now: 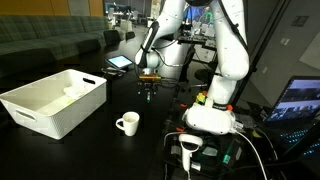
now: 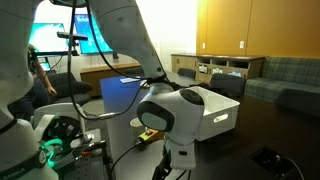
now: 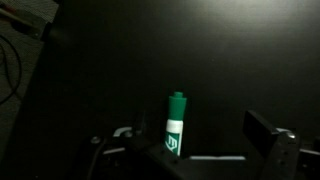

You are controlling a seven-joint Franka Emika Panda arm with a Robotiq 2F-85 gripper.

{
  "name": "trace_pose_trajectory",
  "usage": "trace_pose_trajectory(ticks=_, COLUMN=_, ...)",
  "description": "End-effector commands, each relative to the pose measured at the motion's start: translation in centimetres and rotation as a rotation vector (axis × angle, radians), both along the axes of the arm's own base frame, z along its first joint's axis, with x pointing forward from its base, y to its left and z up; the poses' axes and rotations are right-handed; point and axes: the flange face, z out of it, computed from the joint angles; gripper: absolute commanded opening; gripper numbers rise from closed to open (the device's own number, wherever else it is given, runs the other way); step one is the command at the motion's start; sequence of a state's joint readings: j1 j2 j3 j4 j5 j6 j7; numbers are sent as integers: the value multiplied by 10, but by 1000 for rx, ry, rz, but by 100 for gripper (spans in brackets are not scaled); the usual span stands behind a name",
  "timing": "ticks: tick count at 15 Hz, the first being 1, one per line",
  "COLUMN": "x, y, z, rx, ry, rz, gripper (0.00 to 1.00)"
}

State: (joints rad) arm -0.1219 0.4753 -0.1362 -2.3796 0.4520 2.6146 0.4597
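Desk: Jaws, status?
Operator: Spread wide, gripping nothing. I have the gripper (image 1: 149,92) low over the dark table (image 1: 90,146).
Desk: Nearest item?
Operator: One green marker (image 3: 176,124), white label, on the table between the fingers in the wrist view, clear of both.
Desk: Other stock?
Operator: White mug (image 1: 127,123) near; white bin (image 1: 55,102) well apart.

White bin (image 1: 72,112), white mug (image 1: 127,123) — both on the dark table (image 1: 100,142).

A green-capped marker (image 3: 176,122) sits on the dark table (image 3: 200,50), framed between the widely spread fingers (image 3: 264,128).
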Motion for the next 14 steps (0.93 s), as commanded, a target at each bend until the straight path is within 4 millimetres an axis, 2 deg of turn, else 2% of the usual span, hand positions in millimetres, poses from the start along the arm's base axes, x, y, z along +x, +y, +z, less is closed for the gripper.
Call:
trace_pose_trajectory(ticks=1, x=6, y=8, z=-1, rx=-77, ry=24, rz=-66, gripper=100)
trace_pose_trajectory(ticks=6, x=2, y=16, z=-10, rx=-101, ry=58, rz=-134, gripper=100)
trace_pose_trajectory(ticks=11, x=-1, y=14, z=-14, rx=-109, ry=58, rz=-181, gripper=100)
trace_pose_trajectory(ticks=14, x=-2, y=12, z=-15, rx=-118, ry=45, rz=-198, gripper=93)
